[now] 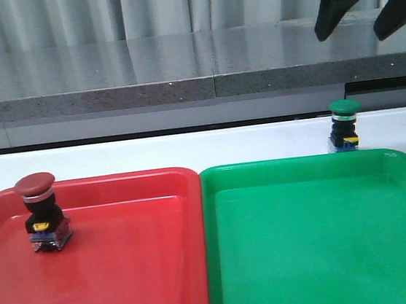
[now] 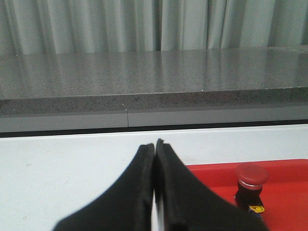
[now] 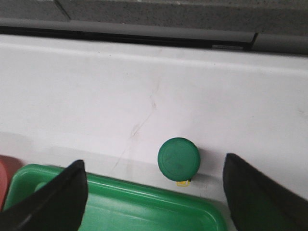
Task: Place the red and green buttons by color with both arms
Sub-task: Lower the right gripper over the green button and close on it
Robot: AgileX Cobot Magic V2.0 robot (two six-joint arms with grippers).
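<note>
The red button (image 1: 40, 212) stands upright inside the red tray (image 1: 129, 278), near its far left part. Behind the green tray (image 1: 323, 241), the green button (image 1: 345, 125) stands on the white table. High above that button my right gripper (image 1: 351, 34) hangs open. From the right wrist view the green button (image 3: 178, 159) lies between the spread jaws of the right gripper (image 3: 153, 161), well below them. My left gripper (image 2: 155, 144) is shut with nothing in it, off to the left of the red button (image 2: 251, 180). It is out of the front view.
The two trays sit side by side and touch at the middle of the table. A grey stone ledge (image 1: 179, 70) runs along the back, with a curtain behind it. White table (image 3: 144, 86) shows between the trays and the ledge.
</note>
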